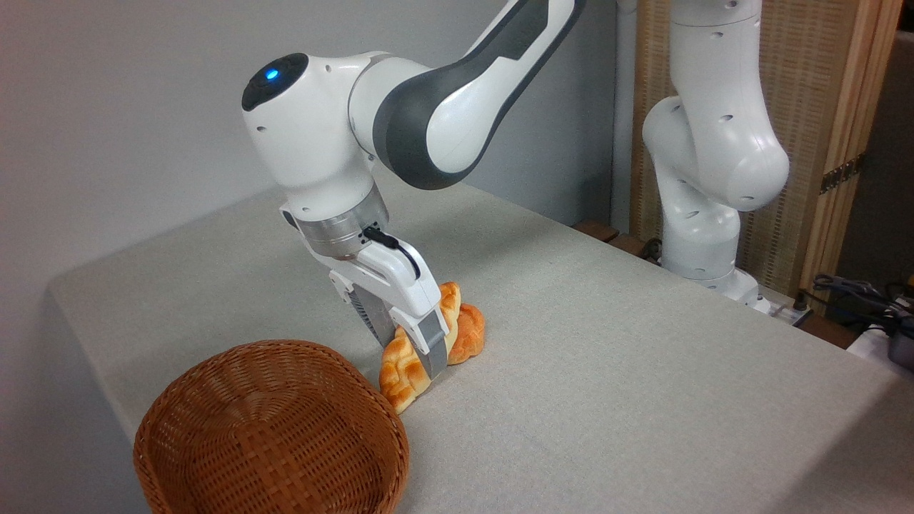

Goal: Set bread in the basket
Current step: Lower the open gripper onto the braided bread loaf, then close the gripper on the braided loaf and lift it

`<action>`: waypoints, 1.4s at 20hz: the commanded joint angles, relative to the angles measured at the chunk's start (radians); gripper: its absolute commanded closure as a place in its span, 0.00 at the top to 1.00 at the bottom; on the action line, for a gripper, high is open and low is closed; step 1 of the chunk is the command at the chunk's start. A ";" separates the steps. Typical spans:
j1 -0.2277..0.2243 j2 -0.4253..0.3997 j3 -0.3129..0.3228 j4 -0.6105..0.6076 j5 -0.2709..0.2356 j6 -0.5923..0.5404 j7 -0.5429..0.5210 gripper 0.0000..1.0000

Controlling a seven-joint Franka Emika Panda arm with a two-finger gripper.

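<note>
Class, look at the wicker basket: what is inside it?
The basket shows only its own woven floor and far wall; no bread inside. The bottom edge of the picture cuts off the basket's near part.

wall (128,107): plain pale grey, fills the upper left
table (607,343): covered in grey cloth, spans the middle
screen (821,107): woven panel with wood frame, upper right
cables (857,293): tangled at the right edge

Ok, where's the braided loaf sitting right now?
The bread lies on the table just right of the basket, its near end almost at the rim, with the orange bun against its far side and the gripper straddling it.
</note>
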 commanded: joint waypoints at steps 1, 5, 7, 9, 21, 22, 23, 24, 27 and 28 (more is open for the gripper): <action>0.001 -0.004 0.006 0.000 0.003 0.008 0.037 0.52; 0.001 -0.009 0.011 0.000 0.003 0.005 0.038 0.34; 0.001 -0.009 0.011 0.000 0.003 0.005 0.038 0.35; 0.001 -0.010 0.012 0.002 0.003 0.005 0.040 0.35; 0.001 -0.075 0.015 0.014 0.003 -0.047 0.055 0.35; 0.001 -0.084 0.015 0.016 0.002 -0.063 0.061 0.35; 0.001 -0.090 0.015 0.016 0.002 -0.074 0.067 0.35; 0.001 -0.099 0.015 0.017 0.002 -0.084 0.069 0.35; 0.001 -0.108 0.012 0.048 -0.001 -0.089 0.070 0.36; 0.001 -0.110 0.012 0.060 -0.004 -0.089 0.070 0.36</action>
